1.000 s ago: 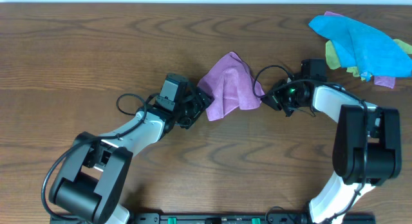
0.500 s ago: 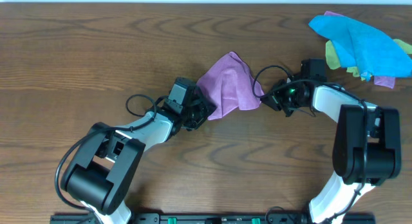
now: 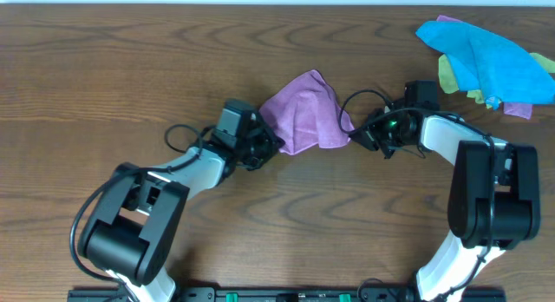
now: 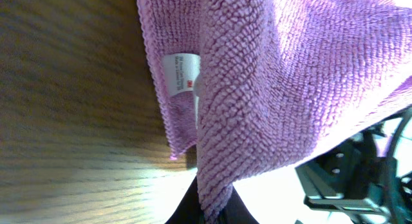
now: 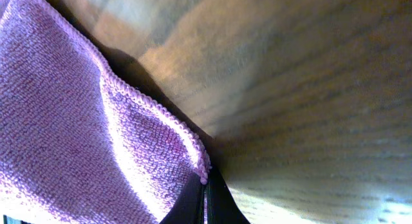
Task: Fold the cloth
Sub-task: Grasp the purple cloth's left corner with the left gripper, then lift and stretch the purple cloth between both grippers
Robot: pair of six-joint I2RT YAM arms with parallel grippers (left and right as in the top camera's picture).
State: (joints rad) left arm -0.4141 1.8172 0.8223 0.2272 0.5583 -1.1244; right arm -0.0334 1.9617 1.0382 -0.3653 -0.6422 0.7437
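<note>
The lilac cloth hangs bunched between both arms at the middle of the wooden table. My left gripper is shut on its lower left corner. In the left wrist view the cloth fills the upper right, a white label shows on its hem, and its corner is pinched at my left gripper. My right gripper is shut on the right corner. The right wrist view shows the cloth at the left, its hemmed edge ending in my right gripper.
A bright blue cloth lies over a yellow-green one at the table's far right corner, with a lilac scrap beneath. Black cables loop beside each wrist.
My left gripper has closed on the cloth's lower left corner after reaching in from the left. The cloth's left edge has lifted slightly. The right arm has stayed put.
</note>
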